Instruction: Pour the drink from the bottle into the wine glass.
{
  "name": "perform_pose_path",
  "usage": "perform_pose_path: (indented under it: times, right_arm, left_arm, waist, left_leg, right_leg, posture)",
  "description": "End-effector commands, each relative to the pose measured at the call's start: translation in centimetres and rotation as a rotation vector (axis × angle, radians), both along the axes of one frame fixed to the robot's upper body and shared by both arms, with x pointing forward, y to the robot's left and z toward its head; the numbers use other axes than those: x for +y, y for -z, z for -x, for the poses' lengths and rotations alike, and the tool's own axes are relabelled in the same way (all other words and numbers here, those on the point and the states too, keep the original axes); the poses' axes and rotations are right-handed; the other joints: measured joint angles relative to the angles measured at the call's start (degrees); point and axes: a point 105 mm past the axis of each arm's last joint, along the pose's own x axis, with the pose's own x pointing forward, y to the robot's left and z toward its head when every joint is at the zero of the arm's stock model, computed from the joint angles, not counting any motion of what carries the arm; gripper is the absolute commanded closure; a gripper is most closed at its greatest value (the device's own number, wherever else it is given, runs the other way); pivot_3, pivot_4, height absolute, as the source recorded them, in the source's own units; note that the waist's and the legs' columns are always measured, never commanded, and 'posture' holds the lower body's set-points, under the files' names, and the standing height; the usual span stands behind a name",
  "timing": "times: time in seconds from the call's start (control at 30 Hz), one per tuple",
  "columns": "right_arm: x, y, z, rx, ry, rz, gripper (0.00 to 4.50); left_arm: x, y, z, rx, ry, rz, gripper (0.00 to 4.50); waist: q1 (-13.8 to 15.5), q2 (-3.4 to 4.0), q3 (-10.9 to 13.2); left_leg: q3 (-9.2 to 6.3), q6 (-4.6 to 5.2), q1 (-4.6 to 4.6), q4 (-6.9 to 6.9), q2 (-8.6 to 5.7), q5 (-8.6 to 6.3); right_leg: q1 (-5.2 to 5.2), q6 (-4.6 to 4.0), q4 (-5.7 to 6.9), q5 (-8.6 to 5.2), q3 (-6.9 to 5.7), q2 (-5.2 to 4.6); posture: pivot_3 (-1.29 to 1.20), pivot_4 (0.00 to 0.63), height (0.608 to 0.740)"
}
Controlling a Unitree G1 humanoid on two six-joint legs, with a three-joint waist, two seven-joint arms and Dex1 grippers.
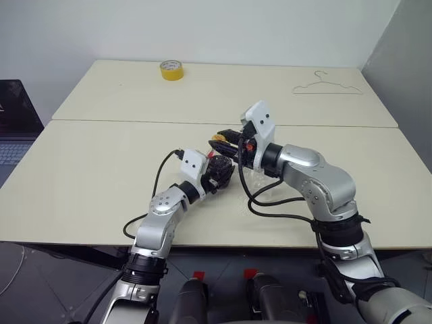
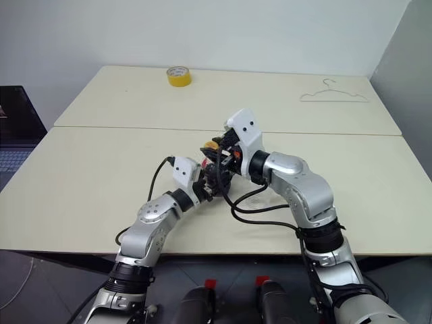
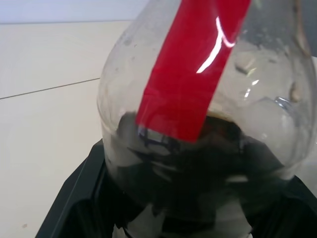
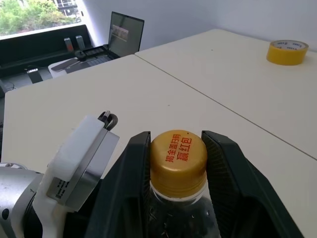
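My left gripper is shut on the rounded body of the clear bottle, held upright a little above the table. A red tag runs down the bottle's side, and the dark drink fills its lower part. My right gripper reaches in from the right at cap height. Its two black fingers press both sides of the yellow-orange cap. The wine glass is mostly hidden behind my right wrist. Its clear foot shows faintly on the table below that forearm.
A yellow tape roll lies at the far edge of the back table. A wire hanger lies at the far right. A laptop sits off the table's left side. A seam joins the two tables.
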Motion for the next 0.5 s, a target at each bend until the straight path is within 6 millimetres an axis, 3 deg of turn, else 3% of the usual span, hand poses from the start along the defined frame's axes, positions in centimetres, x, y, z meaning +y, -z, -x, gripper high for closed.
perform_pose_path:
  times: [0.03, 0.2, 0.5]
  right_arm:
    - [-0.1, -1.3, 0.0, -0.039, -0.003, -0.033, 3.25]
    - [-0.2, -0.8, -0.2, -0.046, -0.056, 0.001, 3.25]
    - [-0.8, 0.0, -0.9, -0.083, -0.356, 0.156, 3.25]
  left_arm:
    - [-0.3, 0.7, 0.4, 0.018, 0.015, -0.025, 1.41]
    - [-0.5, 0.7, 0.7, 0.035, 0.046, -0.022, 1.41]
    - [-0.6, 0.9, 1.9, 0.068, 0.085, -0.020, 1.41]
  waist:
    - [0.0, 0.00, 0.0]
    - [-0.1, 0.00, 0.0]
    - [-0.2, 0.00, 0.0]
  left_leg:
    - [0.00, 0.00, 0.00, 0.00, 0.00, 0.00]
    - [0.00, 0.00, 0.00, 0.00, 0.00, 0.00]
    - [0.04, 0.01, 0.07, -0.08, 0.01, 0.00]
  right_leg:
    - [0.00, 0.00, 0.00, 0.00, 0.00, 0.00]
    - [0.00, 0.00, -0.01, 0.00, 0.00, 0.00]
    - [0.03, -0.01, -0.06, -0.01, 0.01, 0.01]
  posture:
    - [0.00, 0.150, 0.740]
    - [0.00, 0.150, 0.740]
    - [0.00, 0.150, 0.740]
